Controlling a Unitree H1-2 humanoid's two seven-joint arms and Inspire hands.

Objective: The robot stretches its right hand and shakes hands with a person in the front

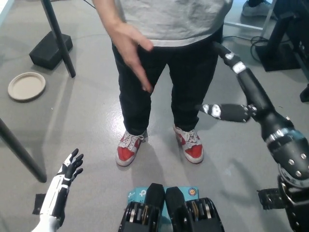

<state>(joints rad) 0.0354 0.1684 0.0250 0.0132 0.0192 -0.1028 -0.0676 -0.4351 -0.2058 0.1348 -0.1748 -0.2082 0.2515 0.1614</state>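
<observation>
At the right of the frame the black right hand (244,92) hangs with its fingers (222,111) spread and holding nothing: one long finger runs up toward the upper middle, ending near the hem of the person's grey shirt (174,21), while another juts sideways toward picture left, level with the person's thigh. The hand's long axis thus lies on a diagonal from the lower right, where the forearm enters, up to the upper middle of the frame. The person's hand (129,48) hangs in the upper left-middle, flat and relaxed, fingertips pointing down and slightly right, its long axis nearly vertical over the dark trousers (145,96). The two hands are well apart, with the person's legs between them, so no clasp exists at this moment. Judging by this pose alone, either the shake is already over or it has not yet been joined; the picture cannot settle which, and if it is still to come, the black hand must swing toward picture left to meet the palm. At the lower left the white left hand (67,171) rests low above the grey floor (87,121), its fingers fanned open. A round paper plate (26,86) lies on the floor at the far left.
</observation>
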